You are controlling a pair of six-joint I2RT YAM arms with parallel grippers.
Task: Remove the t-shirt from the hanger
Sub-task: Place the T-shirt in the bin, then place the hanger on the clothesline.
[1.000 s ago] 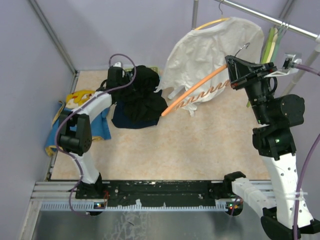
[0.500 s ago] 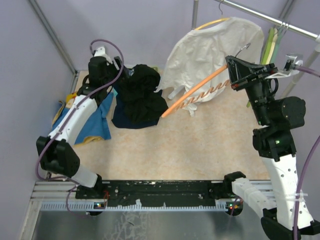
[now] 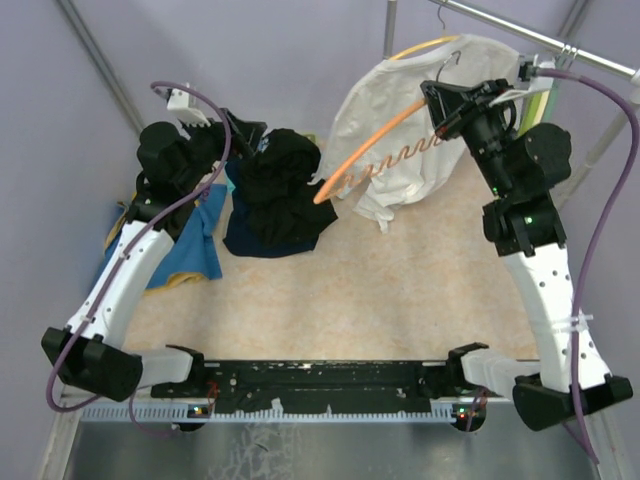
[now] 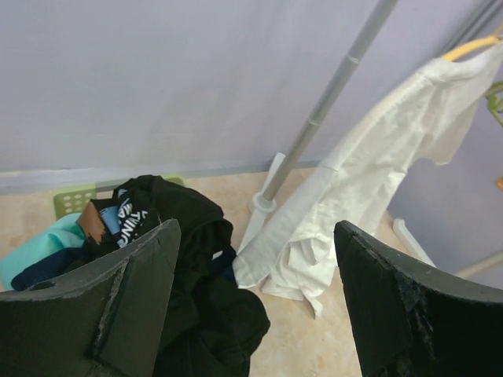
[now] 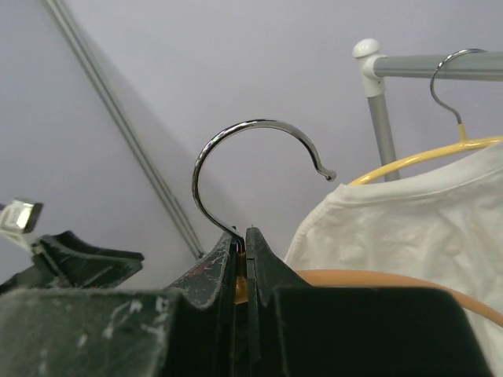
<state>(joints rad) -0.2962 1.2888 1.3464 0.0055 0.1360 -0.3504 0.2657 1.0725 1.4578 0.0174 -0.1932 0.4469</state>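
Observation:
A black t-shirt lies in a heap at the back left of the table, off any hanger; the left wrist view shows it low between the fingers. My left gripper hovers above and left of it, open and empty. The bare orange hanger is held in the air, my right gripper shut on its neck just below the metal hook. Behind it a white t-shirt hangs on a yellow hanger.
The grey clothes rail crosses the back right, its upright pole standing behind the white shirt. Green hangers hang at its right end. A blue garment lies left of the black heap, and a green basket shows behind it.
My left gripper opened, let go of the black t-shirt and rose back and to the left. My right gripper carried the orange hanger back and leftward, nearer the rail.

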